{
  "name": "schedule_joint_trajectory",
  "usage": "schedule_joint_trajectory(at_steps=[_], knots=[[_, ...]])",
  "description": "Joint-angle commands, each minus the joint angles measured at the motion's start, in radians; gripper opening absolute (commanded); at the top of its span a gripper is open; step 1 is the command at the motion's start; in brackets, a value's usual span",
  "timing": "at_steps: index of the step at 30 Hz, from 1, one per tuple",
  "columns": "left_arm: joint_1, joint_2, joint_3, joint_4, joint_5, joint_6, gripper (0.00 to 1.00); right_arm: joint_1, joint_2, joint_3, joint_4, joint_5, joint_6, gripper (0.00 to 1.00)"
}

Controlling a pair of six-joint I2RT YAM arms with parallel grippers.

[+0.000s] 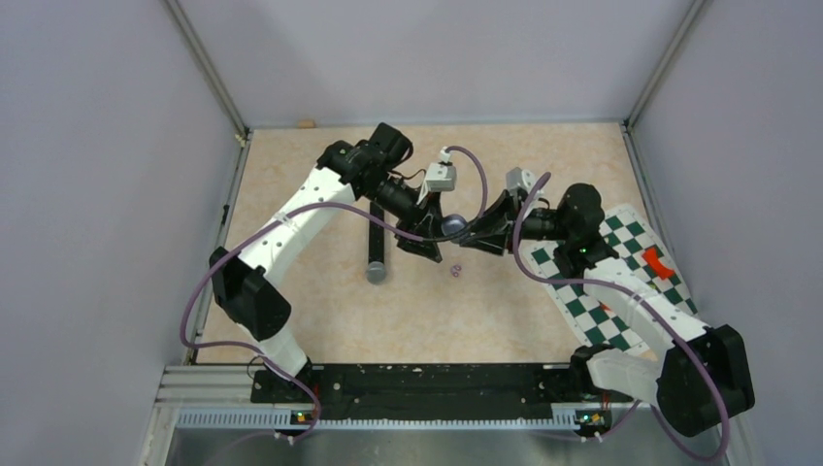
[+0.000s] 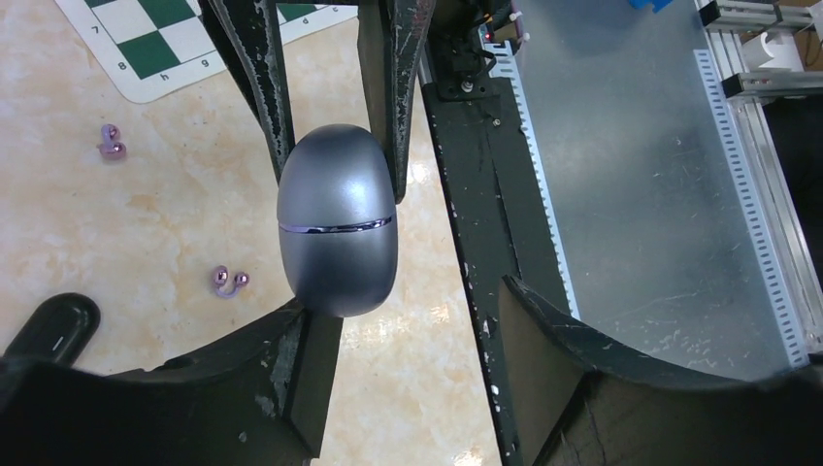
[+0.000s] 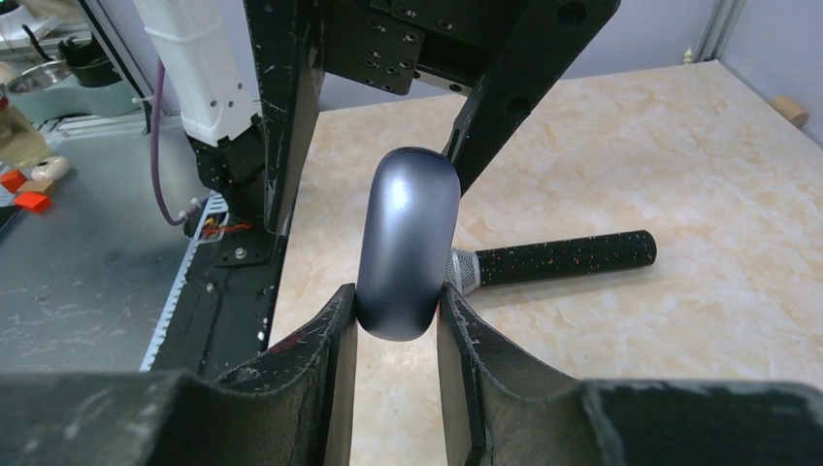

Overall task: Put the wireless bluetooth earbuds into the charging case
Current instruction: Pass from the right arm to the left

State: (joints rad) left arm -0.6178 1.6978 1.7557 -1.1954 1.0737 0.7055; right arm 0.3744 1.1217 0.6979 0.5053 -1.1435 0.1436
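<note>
Microphone (image 3: 563, 258) partly behind charging case (image 3: 408, 243)

Bright, even overhead light, only soft shadows on the surface (image 1: 427, 320), white glare patches on its glossy top in the left wrist view, a broad sheen down the case (image 3: 408, 243), both wrist views sharp mid-frame with dark, slightly soft foreground, top view evenly lit throughout.

The charging case (image 2: 337, 233) has a smooth, satin grey shell with a metallic sheen. The worktop (image 2: 146, 223) is glossy marbled beige; the microphone (image 3: 573, 257) has a matt, speckled handle.
</note>
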Motion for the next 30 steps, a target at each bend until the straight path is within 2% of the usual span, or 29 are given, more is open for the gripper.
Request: schedule_joint_trajectory(at_steps=[1,8,14,21,30], knots=[[-0.011,-0.026,-0.007,0.089,0.075,-0.029,0.64,-0.005,0.004,-0.005,0.122,-0.015,0.053,0.16],[-0.003,-0.034,-0.04,0.187,0.031,-0.122,0.65,-0.006,0.007,-0.014,0.155,-0.019,0.083,0.13],[0.0,-0.041,-0.047,0.207,0.036,-0.139,0.64,-0.007,0.009,-0.01,0.112,-0.003,0.037,0.13],[0.001,-0.049,-0.047,0.228,0.038,-0.163,0.6,-0.007,0.025,0.0,0.071,0.002,0.006,0.12],[0.002,-0.058,-0.062,0.242,0.035,-0.167,0.49,-0.007,0.021,0.002,0.067,0.017,0.003,0.12]])
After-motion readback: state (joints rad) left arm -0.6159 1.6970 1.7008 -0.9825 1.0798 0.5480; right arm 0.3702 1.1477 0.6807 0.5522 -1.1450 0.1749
